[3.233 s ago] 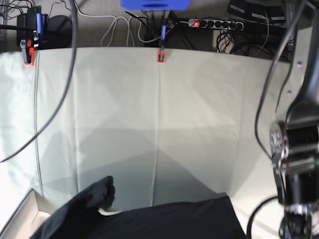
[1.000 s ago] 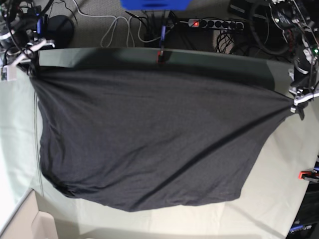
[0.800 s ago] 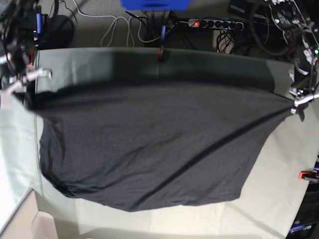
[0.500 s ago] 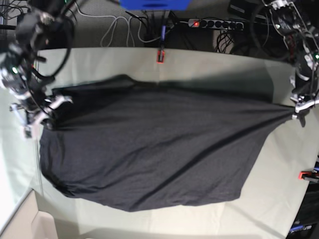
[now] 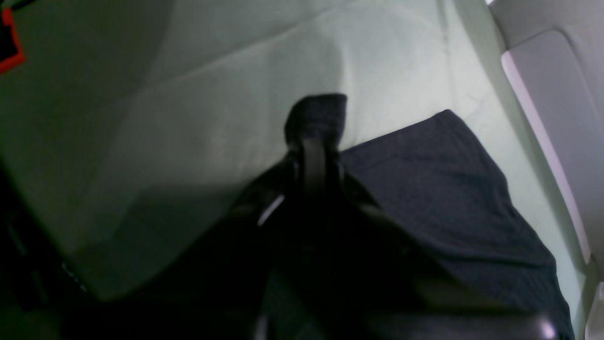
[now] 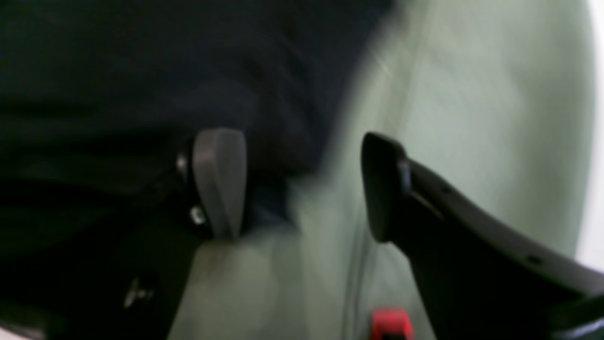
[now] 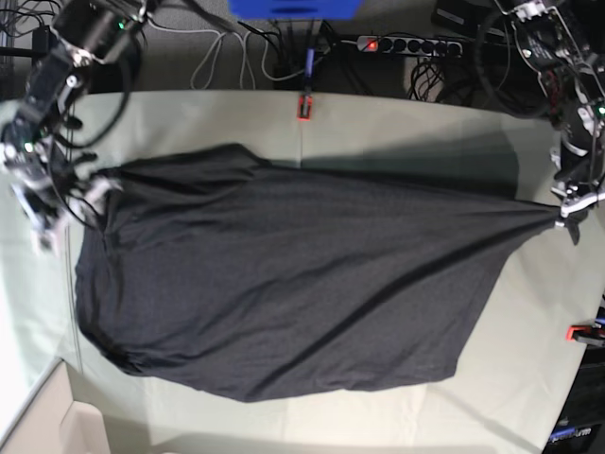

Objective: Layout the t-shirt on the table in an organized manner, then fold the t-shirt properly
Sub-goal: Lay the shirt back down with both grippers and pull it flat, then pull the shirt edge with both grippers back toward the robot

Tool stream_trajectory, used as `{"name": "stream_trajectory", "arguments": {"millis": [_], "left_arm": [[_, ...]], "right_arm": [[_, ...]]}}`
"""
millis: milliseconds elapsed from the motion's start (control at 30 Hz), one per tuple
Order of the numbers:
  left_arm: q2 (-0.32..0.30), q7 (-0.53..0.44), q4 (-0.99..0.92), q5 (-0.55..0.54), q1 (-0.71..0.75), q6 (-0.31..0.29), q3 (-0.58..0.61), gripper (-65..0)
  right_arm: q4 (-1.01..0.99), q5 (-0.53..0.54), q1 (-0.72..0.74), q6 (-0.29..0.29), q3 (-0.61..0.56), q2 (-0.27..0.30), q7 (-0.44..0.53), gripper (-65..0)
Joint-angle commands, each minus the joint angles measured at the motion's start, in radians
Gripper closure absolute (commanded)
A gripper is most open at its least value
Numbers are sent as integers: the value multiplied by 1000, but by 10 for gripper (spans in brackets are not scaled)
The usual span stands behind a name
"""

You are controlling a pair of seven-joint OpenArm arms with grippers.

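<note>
Here one shirt (image 7: 284,284) covers the middle of the table (image 7: 397,123), its corner pinched by the closed left gripper (image 7: 564,214) near the table's edge, while the right gripper (image 6: 302,184) gapes, holding nothing.

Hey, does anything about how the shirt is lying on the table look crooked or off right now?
Yes. The t-shirt lies lopsided on the table: the left gripper pinches one corner, pulling it into a taut point, while the opposite end sits slack beside the open right gripper. The far edge slants and the near hem curves unevenly.
</note>
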Motion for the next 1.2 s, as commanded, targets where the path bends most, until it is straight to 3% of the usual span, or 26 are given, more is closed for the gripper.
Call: {"name": "stream_trajectory", "arguments": {"millis": [0,200,767,867,1033,1167], "left_arm": [[-13,-23,16,0,-5,-3,-2,-1],[-13,-23,16,-5,-6,-3,-2,-1],[-10,-23,16,-8,-6,-3,-1,-1],[-9,-23,16,-8,-6,-3,-1,-1],[-12,-23,16,-8,-6,-3,-4,-1],[-12,-23,22,-9,-3,-3,-6,-1]], "right_arm": [[12,21,0,-1,8,8,26,-390],[-4,21,-63,-1,8,-3,27,-391],[-146,21,-57,-1,-27,-14,29,-381],[-189,21,-63,-1,-30,-14,73,-295],[-170,21,-106,-1,-27,-22,110,-8],[12,21,-190,-1,-21,-54,109,0]]}}
